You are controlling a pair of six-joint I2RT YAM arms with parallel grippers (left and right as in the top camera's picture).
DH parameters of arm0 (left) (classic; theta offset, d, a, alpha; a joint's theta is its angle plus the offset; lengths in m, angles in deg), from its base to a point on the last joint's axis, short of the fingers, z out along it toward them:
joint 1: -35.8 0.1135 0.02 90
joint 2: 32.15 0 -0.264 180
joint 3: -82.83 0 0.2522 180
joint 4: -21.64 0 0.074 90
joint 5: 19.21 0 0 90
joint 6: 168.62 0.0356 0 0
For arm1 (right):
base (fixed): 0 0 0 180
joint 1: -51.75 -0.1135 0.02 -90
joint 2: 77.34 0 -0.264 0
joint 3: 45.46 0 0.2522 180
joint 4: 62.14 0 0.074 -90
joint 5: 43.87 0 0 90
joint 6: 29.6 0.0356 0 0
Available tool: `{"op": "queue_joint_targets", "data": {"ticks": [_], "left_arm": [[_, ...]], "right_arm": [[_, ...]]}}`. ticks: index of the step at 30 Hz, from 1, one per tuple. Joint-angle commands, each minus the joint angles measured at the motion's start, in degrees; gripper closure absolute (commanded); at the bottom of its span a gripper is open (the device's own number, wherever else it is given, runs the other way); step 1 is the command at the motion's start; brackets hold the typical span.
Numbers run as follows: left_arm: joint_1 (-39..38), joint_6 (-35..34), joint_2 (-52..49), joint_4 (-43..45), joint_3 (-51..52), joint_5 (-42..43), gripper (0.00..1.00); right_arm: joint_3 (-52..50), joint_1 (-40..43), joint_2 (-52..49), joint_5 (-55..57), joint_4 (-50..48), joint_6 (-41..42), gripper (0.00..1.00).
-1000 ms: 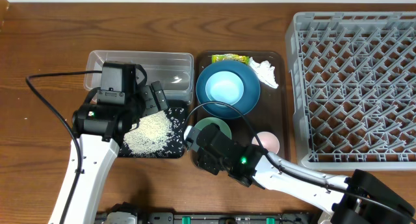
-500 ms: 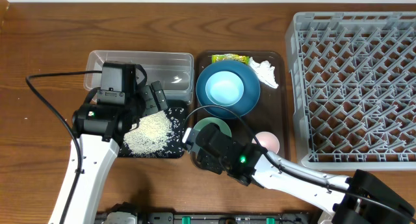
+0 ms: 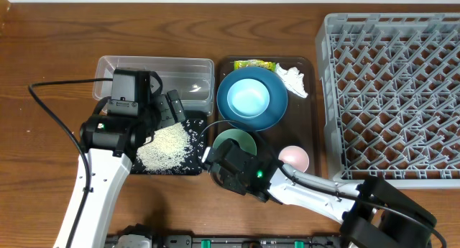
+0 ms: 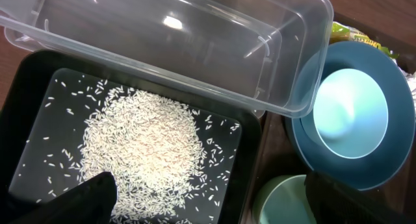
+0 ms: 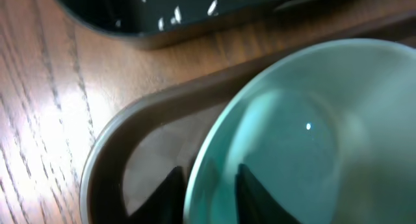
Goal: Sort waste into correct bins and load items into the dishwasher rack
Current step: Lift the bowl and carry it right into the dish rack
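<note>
My right gripper (image 5: 209, 178) straddles the near rim of the pale mint bowl (image 5: 312, 133), one finger outside and one inside, closing on it. In the overhead view that mint bowl (image 3: 236, 141) sits at the front of the brown tray, with the right gripper (image 3: 223, 154) at its near edge. Behind it a light-blue bowl (image 3: 249, 98) rests on the blue plate (image 3: 228, 111). The pink cup (image 3: 295, 159) stands front right. Tissue (image 3: 292, 79) and snack wrapper (image 3: 255, 64) lie at the tray's back. My left gripper (image 4: 214, 204) hangs open over the rice (image 4: 143, 146) in the black tray (image 4: 26, 100).
The clear tub (image 3: 180, 68) stands behind the black tray (image 3: 198, 165) and holds nothing. The grey dishwasher rack (image 3: 395, 97) fills the right side. The brown serving tray (image 3: 313, 133) lies between the bins and the rack. A black cable loops left of the left arm.
My right gripper's jaws have narrowed onto the mint bowl's rim, and the arm has shifted slightly left. The left arm has not moved.
</note>
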Motion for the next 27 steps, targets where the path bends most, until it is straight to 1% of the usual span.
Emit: {"op": "queue_joint_targets", "data": {"ticks": [1,2,6,9,11,13,17,21,27], "left_arm": [[0.2,0.5,-0.1,-0.1,-1.3,-0.1,0.05],[0.2,0.5,-0.1,-0.1,-1.3,-0.1,0.05],[0.2,0.5,-0.1,-0.1,-1.3,-0.1,0.05],[0.2,0.5,-0.1,-0.1,-1.3,-0.1,0.05],[0.2,0.5,-0.1,-0.1,-1.3,-0.1,0.05],[0.2,0.5,-0.1,-0.1,-1.3,-0.1,0.05],[0.2,0.5,-0.1,-0.1,-1.3,-0.1,0.05],[0.2,0.5,-0.1,-0.1,-1.3,-0.1,0.05],[0.2,0.5,-0.1,-0.1,-1.3,-0.1,0.05]], "right_arm": [[1.2,-0.5,0.1,0.2,-0.9,-0.2,0.83],[1.4,-0.5,0.2,0.2,-1.0,-0.2,0.86],[2.0,-0.5,1.7,0.1,-0.9,0.2,0.86],[2.0,-0.5,3.7,0.2,-0.6,1.1,0.91],[2.0,-0.5,4.5,0.1,-0.6,1.1,0.92],[2.0,-0.6,4.9,0.1,-0.6,1.1,0.99],[2.0,-0.6,5.0,0.0,0.0,2.0,0.99],[2.0,-0.6,6.0,-3.9,-0.2,3.0,0.99],[3.9,-0.1,12.3,-4.5,0.7,9.7,0.99]]}}
